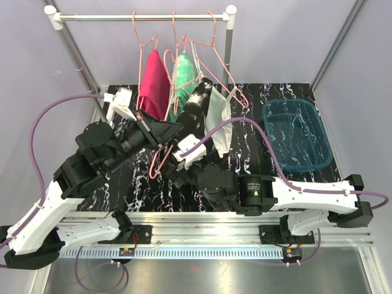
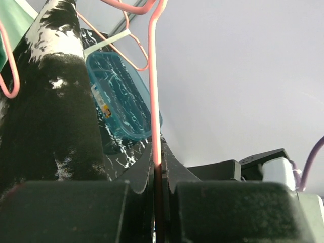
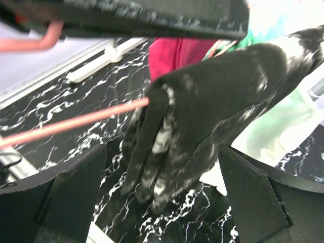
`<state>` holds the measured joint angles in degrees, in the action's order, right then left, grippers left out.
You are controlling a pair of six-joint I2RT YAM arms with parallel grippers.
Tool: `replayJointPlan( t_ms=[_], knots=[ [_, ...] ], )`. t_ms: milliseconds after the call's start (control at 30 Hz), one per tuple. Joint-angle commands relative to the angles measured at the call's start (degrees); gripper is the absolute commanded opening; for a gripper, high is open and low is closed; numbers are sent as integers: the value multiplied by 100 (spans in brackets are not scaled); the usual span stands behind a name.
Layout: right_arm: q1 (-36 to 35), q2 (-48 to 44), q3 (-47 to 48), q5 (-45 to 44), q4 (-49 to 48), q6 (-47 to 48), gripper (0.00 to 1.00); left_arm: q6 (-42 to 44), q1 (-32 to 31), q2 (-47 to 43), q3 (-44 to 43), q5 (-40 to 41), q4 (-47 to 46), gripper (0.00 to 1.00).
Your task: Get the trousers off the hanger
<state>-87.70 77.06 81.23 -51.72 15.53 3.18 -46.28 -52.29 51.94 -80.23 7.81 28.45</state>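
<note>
Left claw (image 2: 158, 174) pinching hanger (image 2: 154, 76) wire. Right claw (image 3: 162, 187) spread, trousers (image 3: 212, 101) at its 12 o'clock, ungripped. Risk: closing catches wire at trousers' 9 o'clock too, so pull drags hanger.

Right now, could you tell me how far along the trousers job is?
Done: the left hand is shut on the hanger. In hand: the open right hand straddles the trousers, not gripping. Left: closing on them and pulling them off the hanger, where they are still draped.
</note>
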Motion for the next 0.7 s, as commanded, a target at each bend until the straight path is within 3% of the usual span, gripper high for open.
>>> replayJointPlan(
  t_ms=[0,333,667],
  knots=[
    [86,-7,-55,-540,-999,315,98,-118,-88,-193,-99,177,-1772,0],
    [719,-41,-327,-207,-577,95,85,-294,-106,-272,-63,106,-1869,0],
    [877,-59,-556,-14,-893,358,85,-469,-114,-308,59,80,-1992,0]
  ],
)
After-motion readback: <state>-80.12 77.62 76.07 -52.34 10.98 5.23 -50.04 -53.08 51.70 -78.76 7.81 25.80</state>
